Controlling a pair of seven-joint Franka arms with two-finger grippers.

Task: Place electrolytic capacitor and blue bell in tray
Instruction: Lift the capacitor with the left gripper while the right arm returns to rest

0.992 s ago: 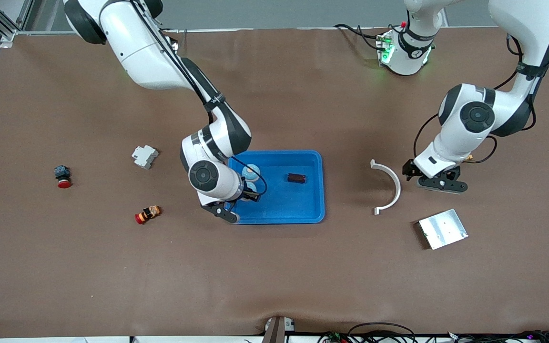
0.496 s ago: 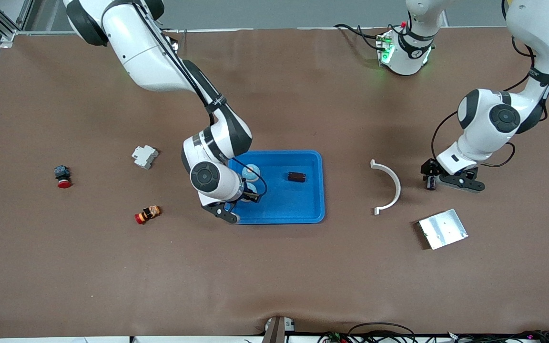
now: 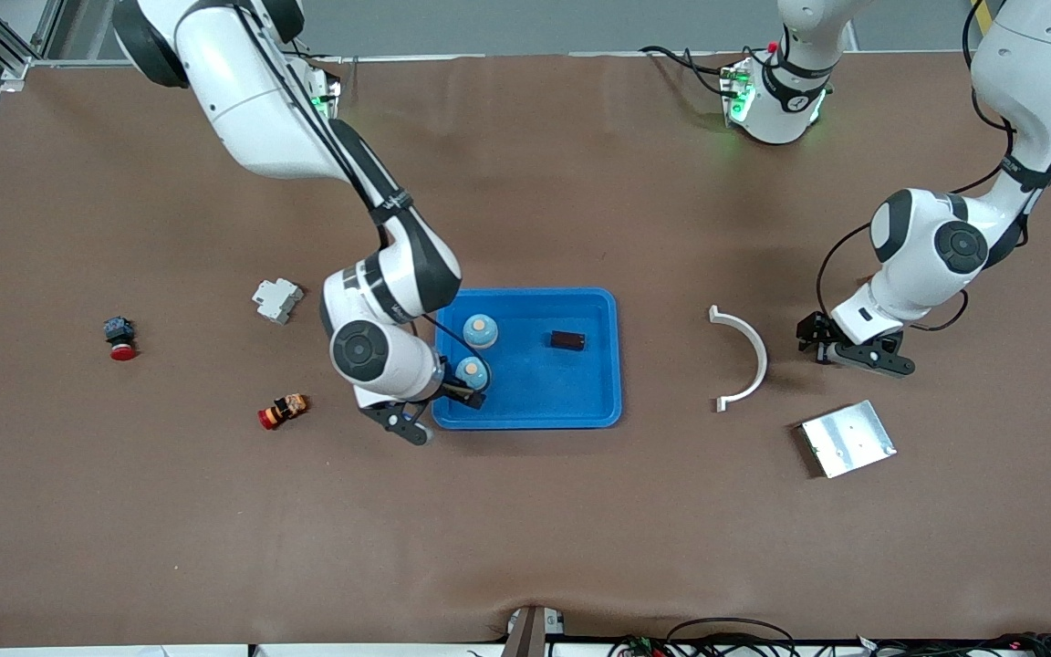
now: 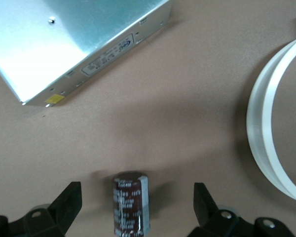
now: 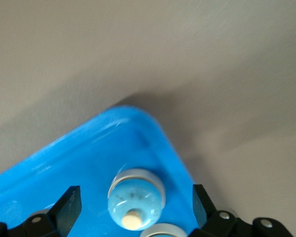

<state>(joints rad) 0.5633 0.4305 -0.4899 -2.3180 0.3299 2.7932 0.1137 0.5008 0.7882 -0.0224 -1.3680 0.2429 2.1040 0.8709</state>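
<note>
The blue tray [image 3: 580,401] holds two blue bells [image 3: 480,330] [image 3: 472,372] and a dark capacitor [image 3: 567,340]. My right gripper [image 3: 463,392] is open over the tray's corner at the right arm's end. In the right wrist view the gripper [image 5: 135,210] has one bell [image 5: 136,200] between its spread fingers, apart from both. A second dark capacitor [image 4: 130,205] lies on the bare table. My left gripper [image 4: 137,207] is open around it without touching it. In the front view this gripper [image 3: 816,345] is low over the table and hides that capacitor.
A white curved piece [image 3: 746,358] lies between the tray and the left gripper. A silver metal box [image 3: 847,438] lies nearer the camera. A white block [image 3: 277,299], a red-and-black button [image 3: 120,338] and a red-orange part [image 3: 282,410] lie toward the right arm's end.
My right gripper has drawn back toward the right arm's end, uncovering the second bell in the tray. My left gripper has shifted toward the left arm's end and settled around the capacitor.
</note>
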